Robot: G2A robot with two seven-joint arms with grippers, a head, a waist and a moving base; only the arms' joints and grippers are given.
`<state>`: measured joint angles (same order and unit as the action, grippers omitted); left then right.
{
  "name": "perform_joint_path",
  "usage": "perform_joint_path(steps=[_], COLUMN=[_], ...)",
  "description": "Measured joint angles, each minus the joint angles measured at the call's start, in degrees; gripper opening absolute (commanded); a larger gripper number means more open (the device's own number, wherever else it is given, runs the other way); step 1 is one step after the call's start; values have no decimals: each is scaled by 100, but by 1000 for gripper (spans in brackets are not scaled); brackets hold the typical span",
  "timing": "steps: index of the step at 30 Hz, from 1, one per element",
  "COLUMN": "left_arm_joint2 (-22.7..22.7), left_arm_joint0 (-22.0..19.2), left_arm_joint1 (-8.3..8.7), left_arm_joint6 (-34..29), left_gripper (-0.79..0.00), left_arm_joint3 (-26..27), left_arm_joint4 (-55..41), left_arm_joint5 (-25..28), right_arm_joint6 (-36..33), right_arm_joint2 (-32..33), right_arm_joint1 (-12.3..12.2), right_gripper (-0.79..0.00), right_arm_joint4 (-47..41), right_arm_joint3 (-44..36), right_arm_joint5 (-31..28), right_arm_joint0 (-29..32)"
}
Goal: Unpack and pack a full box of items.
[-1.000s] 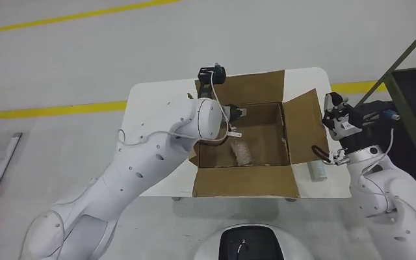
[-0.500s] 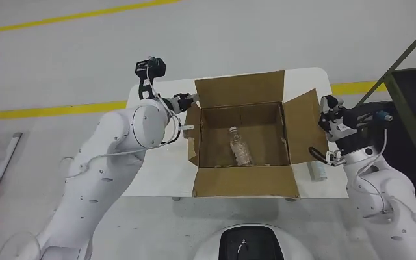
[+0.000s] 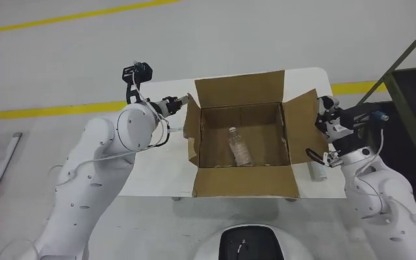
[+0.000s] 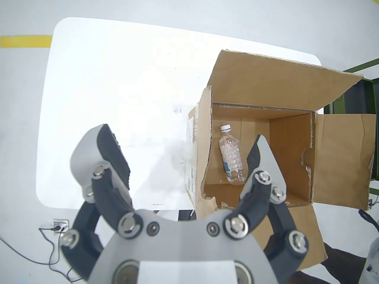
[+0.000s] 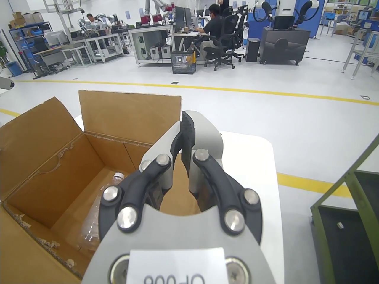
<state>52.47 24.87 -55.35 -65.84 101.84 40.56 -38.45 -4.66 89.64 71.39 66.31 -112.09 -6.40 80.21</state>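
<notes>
A brown cardboard box [image 3: 242, 87] stands on the white rounded tabletop [image 3: 162, 162] with all four of its flaps folded outward. The far flap rises behind the opening and the right flap spreads toward the right arm. Inside, a clear, crumpled plastic bottle with a white cap [image 3: 240, 147] lies on its side on the box floor, roughly in the middle, its cap pointing toward the far wall. The left wrist view shows the same bottle [image 4: 232, 162] resting alone on the cardboard bottom. The left gripper [image 3: 184, 101] hangs over the bare tabletop [image 4: 118, 90] just outside the box's left flap, near its far corner. Its two dark-padded fingers are spread wide and released, with nothing between them [image 4: 182, 137]. The right gripper [image 3: 324, 105] sits at the outer edge of the right flap. Its own wrist view shows it clenched on nothing, the ribbed pads pressed together [image 5: 186, 125], with the bottle [image 5: 93, 220] low in the box beside it. A pale cylindrical item [image 3: 318, 170], too small to identify, lies on the tabletop just beside the right flap, near the box's front corner.
</notes>
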Motion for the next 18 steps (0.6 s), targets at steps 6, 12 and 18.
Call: perform_joint_path(steps=[6,12,18], left_arm_joint2=[-224,-25,692], left_arm_joint0=[184,393,1099], left_arm_joint1=[32,157,355], left_arm_joint6=[410,416,714], left_gripper=[0,0,0], left_arm_joint3=[170,213,406], left_arm_joint4=[708,1555,1621], left_arm_joint5=[984,1969,2726], right_arm_joint6=[-2,1,-21], right_arm_joint2=[-41,-57,-63], right_arm_joint1=[4,5,4], right_gripper=[-785,-785,-785], right_arm_joint4=[10,10,23], right_arm_joint3=[7,14,11], right_arm_joint5=[7,5,-11], right_arm_joint0=[11,43,53])
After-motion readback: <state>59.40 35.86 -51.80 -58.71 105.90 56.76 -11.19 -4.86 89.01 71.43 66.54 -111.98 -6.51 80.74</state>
